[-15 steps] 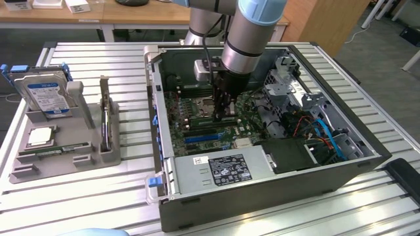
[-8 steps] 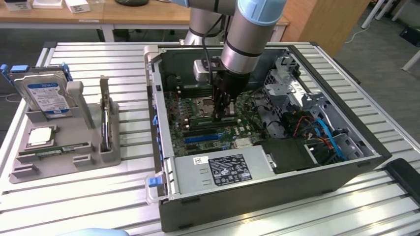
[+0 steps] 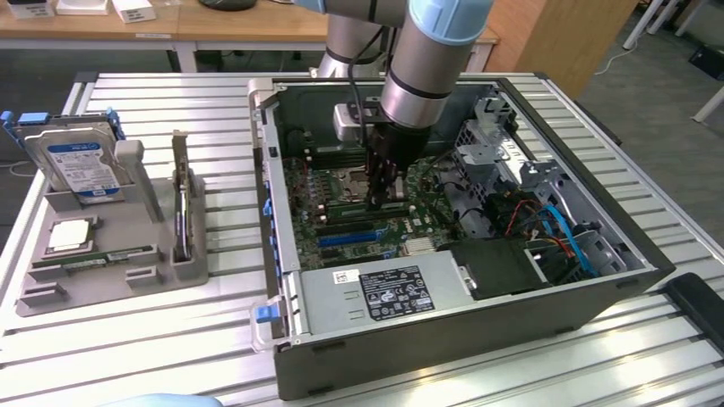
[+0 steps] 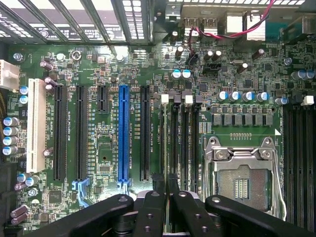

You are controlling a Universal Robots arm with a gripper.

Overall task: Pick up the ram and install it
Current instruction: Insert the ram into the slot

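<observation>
While the gripper (image 3: 385, 195) pinches it narrowly, the ram (image 3: 402, 203) shows thin and green.

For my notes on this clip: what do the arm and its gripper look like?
The arm is a round silver-grey tube with a light blue joint cap. A thin black cable runs beside it, and a pale grey box sits at the wrist. The gripper is black, with slim fingers on bar links dotted with round pins.

bright, even overhead light with soft shadows and little glare.
</observation>
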